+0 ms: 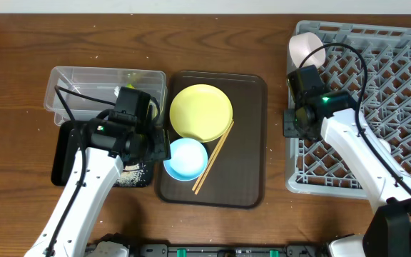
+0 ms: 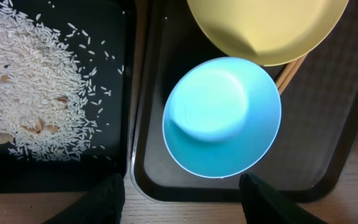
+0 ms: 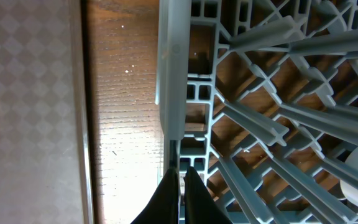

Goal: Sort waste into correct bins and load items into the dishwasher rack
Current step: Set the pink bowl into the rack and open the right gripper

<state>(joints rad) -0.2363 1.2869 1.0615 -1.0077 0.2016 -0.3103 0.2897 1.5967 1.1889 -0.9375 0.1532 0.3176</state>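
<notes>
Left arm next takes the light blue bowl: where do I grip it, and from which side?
I'd pinch the light blue bowl by its rim from above, one finger inside: it sits upright, mouth open. Take the rim nearest the black tray; the yellow plate and chopsticks crowd the far sides.

A dark brown serving tray (image 1: 247, 168) lies mid-table on the wooden table (image 1: 13, 178); a pale strip (image 1: 191, 6) runs at twelve o'clock.
</notes>
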